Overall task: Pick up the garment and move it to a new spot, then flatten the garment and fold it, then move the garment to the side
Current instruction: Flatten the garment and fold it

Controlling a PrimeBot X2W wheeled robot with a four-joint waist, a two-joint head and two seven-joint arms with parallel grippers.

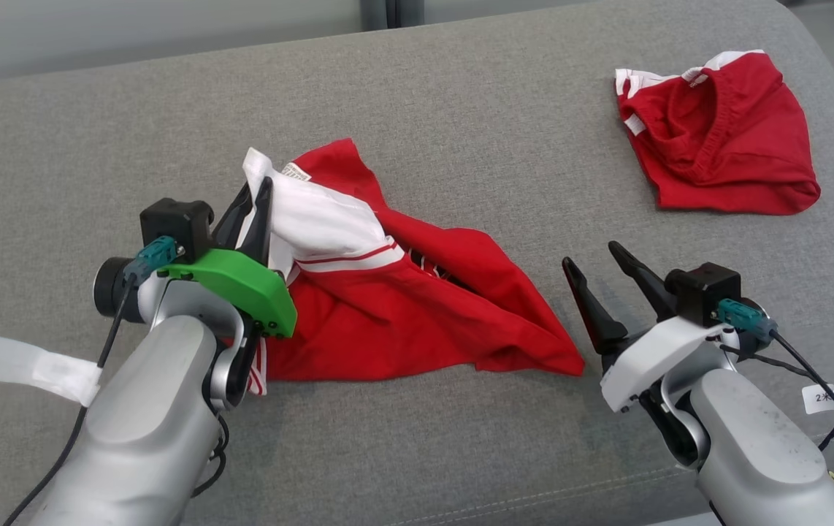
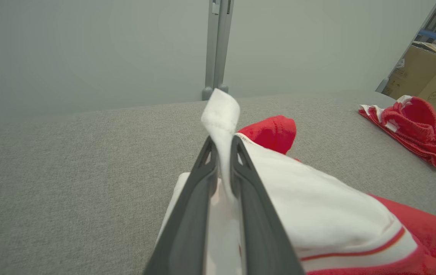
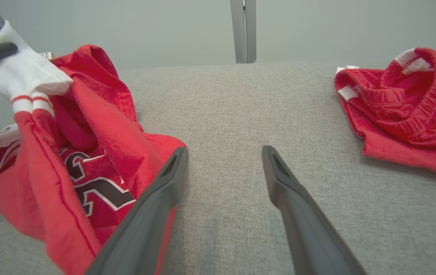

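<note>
The left tool [image 1: 256, 188] is clamping tight on the white sleeve [image 1: 318, 219] of the red jersey [image 1: 417, 321], holding that end up while the rest is lying crumpled on the grey padded surface [image 1: 461, 109]. The right tool [image 1: 591, 254] is hovering, fingers spread apart, just beside the jersey's right corner. A second red garment [image 1: 724, 139] is sitting well apart, far right.
</note>
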